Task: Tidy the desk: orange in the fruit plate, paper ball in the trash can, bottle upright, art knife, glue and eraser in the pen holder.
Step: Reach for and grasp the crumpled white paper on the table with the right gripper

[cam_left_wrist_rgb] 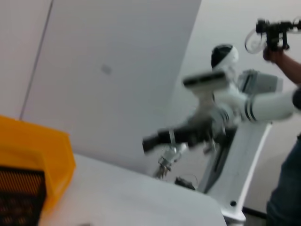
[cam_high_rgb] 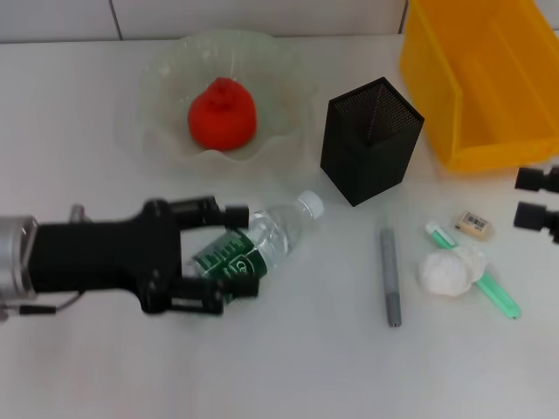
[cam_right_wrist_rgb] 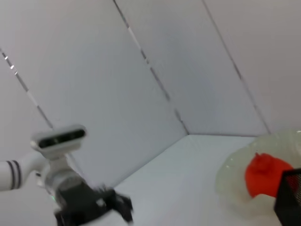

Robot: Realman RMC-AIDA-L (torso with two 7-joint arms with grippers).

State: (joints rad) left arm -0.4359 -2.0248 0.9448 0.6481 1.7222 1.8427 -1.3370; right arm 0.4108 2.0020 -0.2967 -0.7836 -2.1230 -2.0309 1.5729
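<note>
Your left gripper is in the air well above the lying bottle, jaws wide (not yet clamped), yet to stand it upright.

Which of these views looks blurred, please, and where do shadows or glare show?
Head view: sharp; soft shadows beside the pen holder and under the left gripper around the lying bottle; the fruit plate glints faintly. Left wrist view: blurred, especially the distant robot arm. Right wrist view: soft throughout, orange smeared.

clear plastic bottle, black wire-mesh pen holder
</note>
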